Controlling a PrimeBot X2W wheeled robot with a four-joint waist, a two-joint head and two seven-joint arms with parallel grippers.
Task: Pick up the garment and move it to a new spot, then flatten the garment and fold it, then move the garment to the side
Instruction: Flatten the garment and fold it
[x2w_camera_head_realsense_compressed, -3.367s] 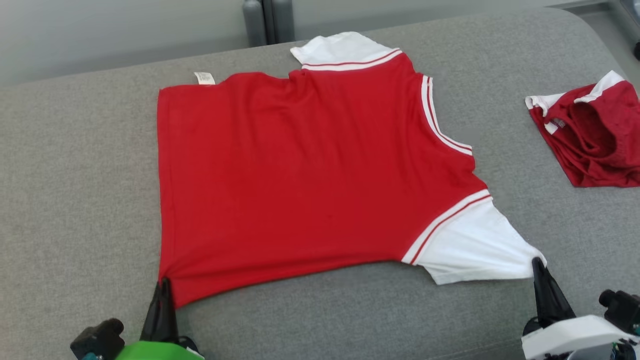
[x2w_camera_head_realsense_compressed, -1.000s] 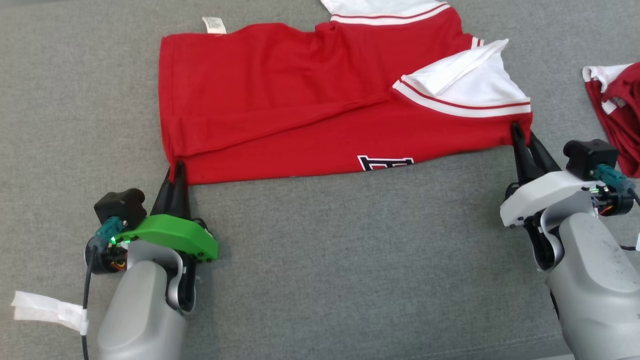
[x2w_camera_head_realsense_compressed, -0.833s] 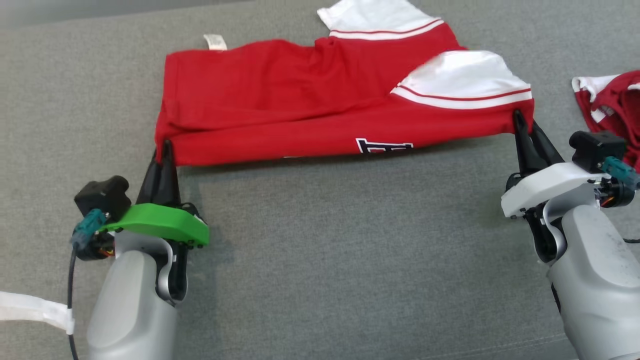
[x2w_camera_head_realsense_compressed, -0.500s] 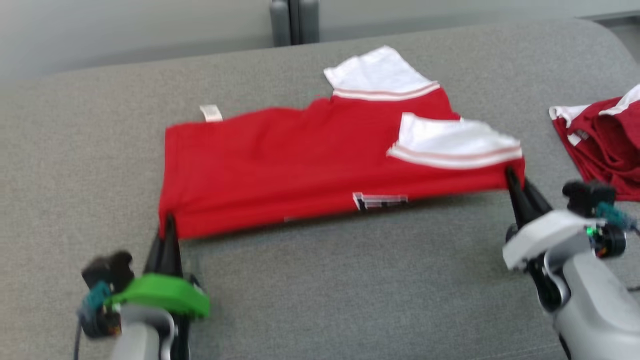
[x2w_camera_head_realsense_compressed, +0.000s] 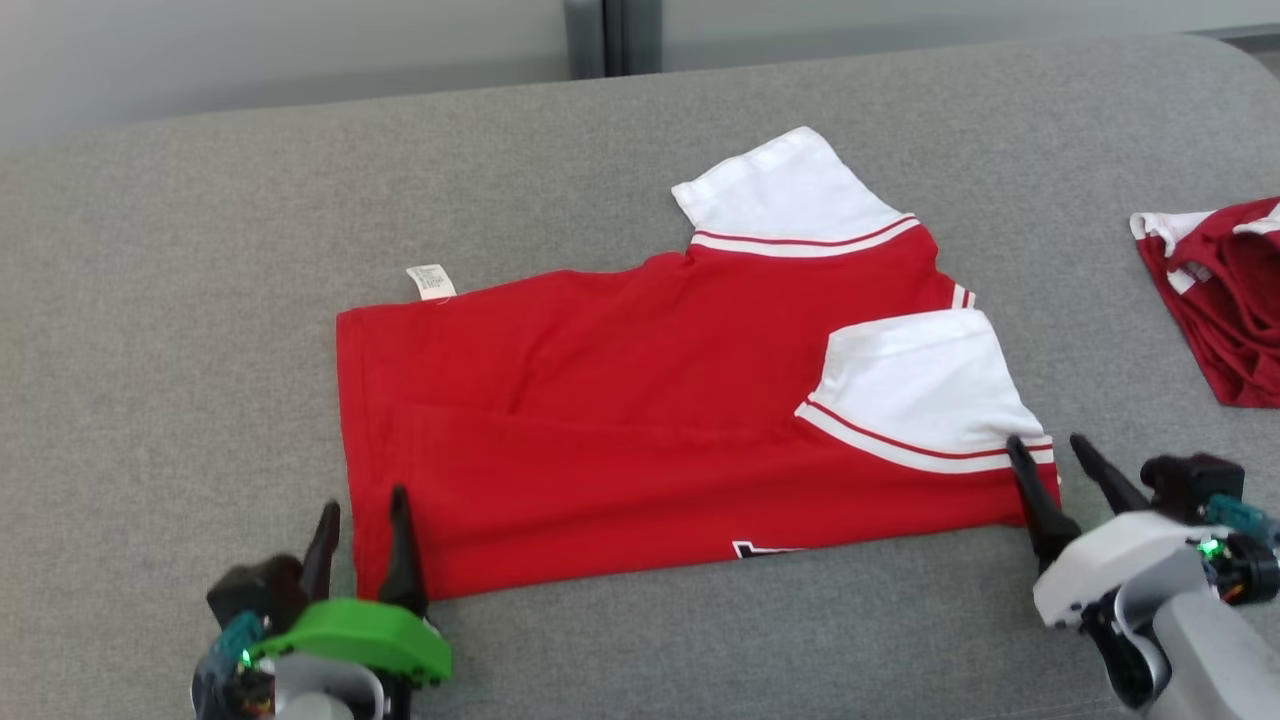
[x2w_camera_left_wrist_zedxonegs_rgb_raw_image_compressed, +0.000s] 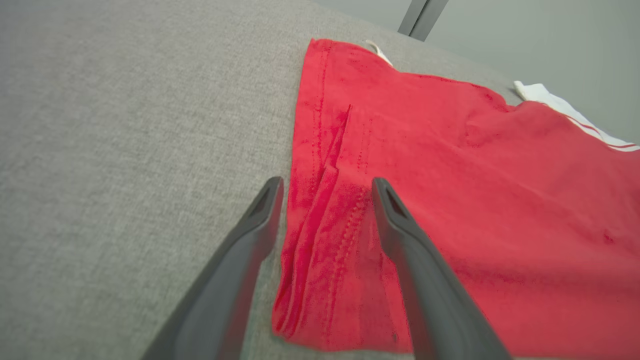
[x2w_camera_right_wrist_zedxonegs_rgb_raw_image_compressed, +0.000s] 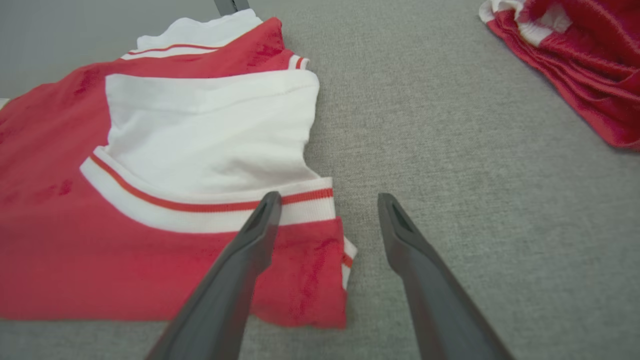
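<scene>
The garment (x2w_camera_head_realsense_compressed: 640, 420) is a red shirt with white sleeves, lying on the grey cushion with its near half folded over the far half. My left gripper (x2w_camera_head_realsense_compressed: 362, 510) stands open at the shirt's near left corner; the red corner (x2w_camera_left_wrist_zedxonegs_rgb_raw_image_compressed: 325, 250) lies loose between the two fingers. My right gripper (x2w_camera_head_realsense_compressed: 1048, 452) is open at the near right corner, where the striped cuff (x2w_camera_right_wrist_zedxonegs_rgb_raw_image_compressed: 305, 210) rests flat beside the left finger. Neither gripper holds any cloth.
A second red and white garment (x2w_camera_head_realsense_compressed: 1215, 295) lies crumpled at the right edge of the cushion, also seen in the right wrist view (x2w_camera_right_wrist_zedxonegs_rgb_raw_image_compressed: 575, 65). The grey cushion (x2w_camera_head_realsense_compressed: 180, 300) stretches bare to the left and in front. A dark post (x2w_camera_head_realsense_compressed: 610, 35) stands behind.
Both grippers have opened and let go of the shirt's near corners, after carrying the near edge over the far half. The folded shirt now lies flat. The head camera has tilted up.
</scene>
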